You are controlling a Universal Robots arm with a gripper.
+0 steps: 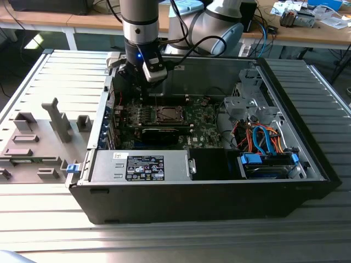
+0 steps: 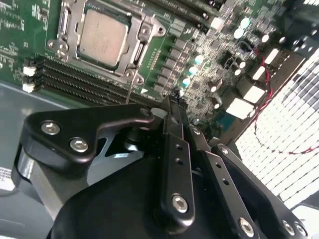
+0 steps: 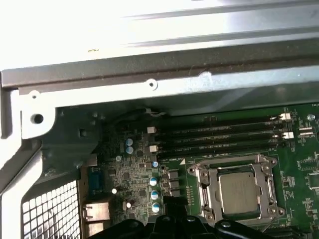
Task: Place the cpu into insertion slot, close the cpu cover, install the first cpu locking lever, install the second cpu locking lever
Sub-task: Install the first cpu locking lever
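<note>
The cpu (image 2: 103, 38) (image 3: 238, 193), a silvery-grey square chip, lies flat in the insertion slot on the green motherboard (image 1: 200, 123); the chip hides the slot's contacts. The cpu cover (image 2: 68, 27) (image 3: 206, 188), a grey metal frame, lies down around the chip, which shows through its window. A thin metal lever (image 2: 128, 92) stands up beside the socket's corner. My black gripper (image 2: 173, 98) (image 3: 174, 211) (image 1: 137, 90) hangs above the board a short way from the socket, towards the case's rear wall. Its fingers meet at the tips, with nothing between them.
Long dark memory slots (image 3: 219, 137) run beside the socket. The case's grey rear wall (image 3: 159, 84) and perforated vent (image 3: 50, 211) are close by. A silvery-grey power supply (image 1: 145, 167) and a blue-cabled drive bay (image 1: 266, 145) fill the case's near side. Grey fixtures (image 1: 38, 142) stand outside.
</note>
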